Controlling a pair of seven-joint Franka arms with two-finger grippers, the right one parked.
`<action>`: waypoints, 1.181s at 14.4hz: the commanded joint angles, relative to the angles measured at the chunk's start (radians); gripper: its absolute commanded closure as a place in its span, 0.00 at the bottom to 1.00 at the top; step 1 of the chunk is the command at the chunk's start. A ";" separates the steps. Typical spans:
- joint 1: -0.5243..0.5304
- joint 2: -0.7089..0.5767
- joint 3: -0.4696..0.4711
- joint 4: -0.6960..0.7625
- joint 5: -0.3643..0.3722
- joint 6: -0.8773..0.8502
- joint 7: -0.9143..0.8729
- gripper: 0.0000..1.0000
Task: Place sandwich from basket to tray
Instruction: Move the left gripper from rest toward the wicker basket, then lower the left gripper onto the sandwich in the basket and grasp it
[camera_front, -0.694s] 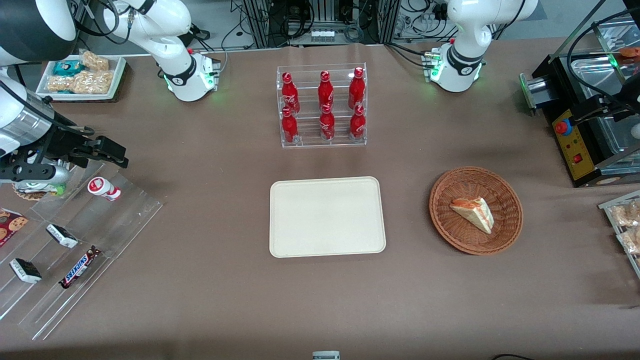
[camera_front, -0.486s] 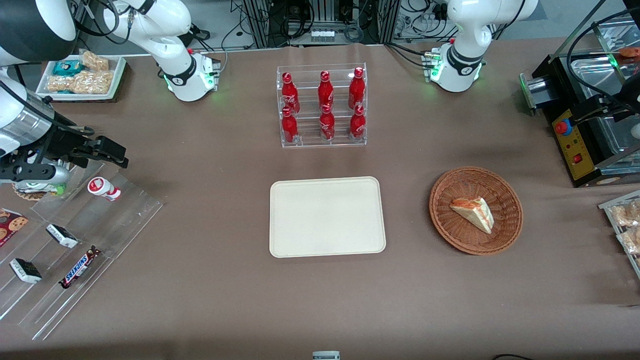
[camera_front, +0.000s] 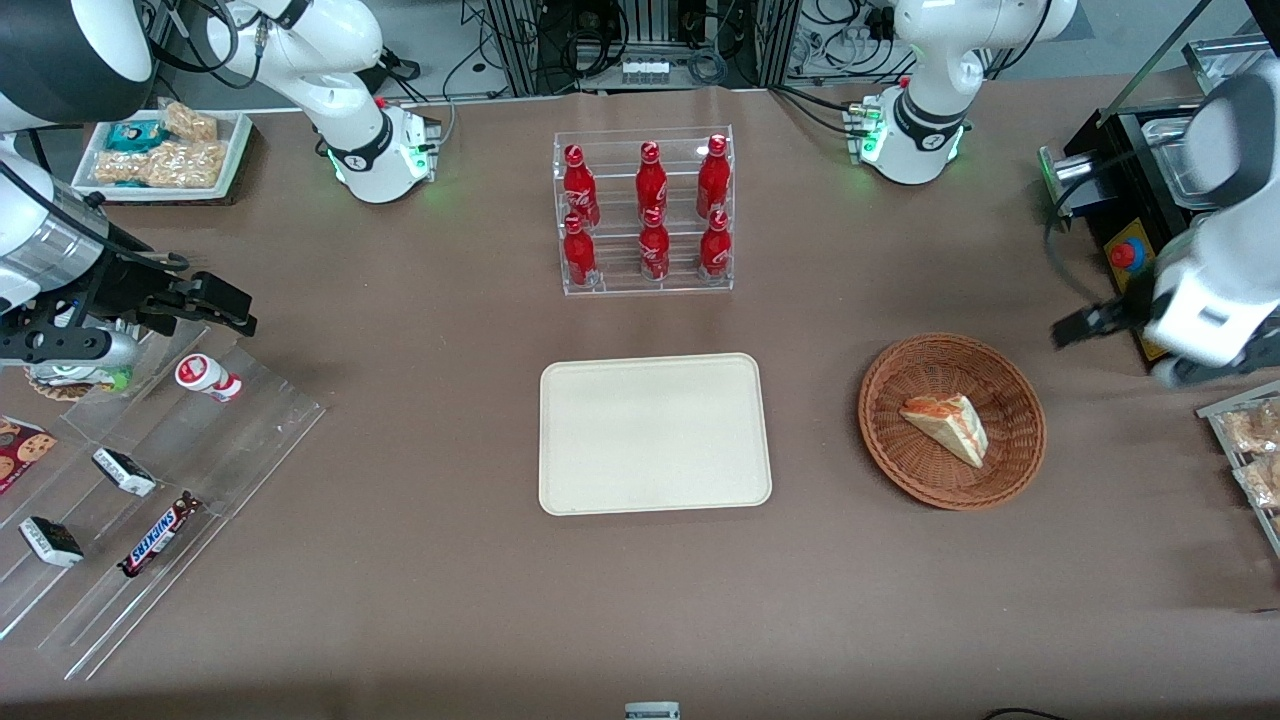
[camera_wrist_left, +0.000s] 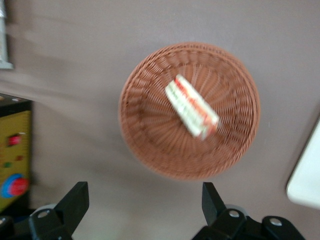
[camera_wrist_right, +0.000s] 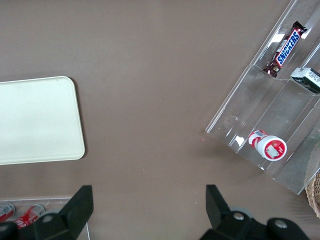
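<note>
Brown paper-covered table (camera_front: 420, 600) spreads under everything. Flat cream-coloured rectangular plastic tray (camera_front: 655, 433) lies mid-table, well apart from my gripper, toward the parked arm's end from it; one rounded corner of it shows in my wrist view (camera_wrist_left: 306, 175). Clear acrylic rack with six red cola bottles (camera_front: 644, 212) stands farther from the front camera than the tray, also well away from my gripper. Round shallow reddish-brown woven wicker basket (camera_front: 1015, 395) sits between the tray and my gripper, near my gripper but not touching it; in my wrist view the whole basket (camera_wrist_left: 145, 115) lies below me, just ahead of my fingertips. Small triangular sandwich of pale bread with orange-red and green filling (camera_front: 947, 427) rests inside the basket, on its floor, about centred, untouched; wrist view shows its layered cut edge (camera_wrist_left: 192, 106). My left arm's black two-finger gripper (camera_front: 1085, 325) hangs above the table just beside the basket's rim, on the working arm's end, next to the black and yellow control box with red button (camera_front: 1130, 255). My gripper (camera_wrist_left: 145, 205) has its fingers (camera_wrist_left: 75, 200) spread wide apart, nothing between them.
</note>
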 joint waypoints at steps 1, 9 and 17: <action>-0.018 0.087 0.002 0.011 -0.011 0.110 -0.243 0.00; -0.033 0.249 -0.045 -0.028 -0.011 0.279 -0.496 0.00; -0.033 0.325 -0.047 -0.124 -0.014 0.409 -0.502 0.03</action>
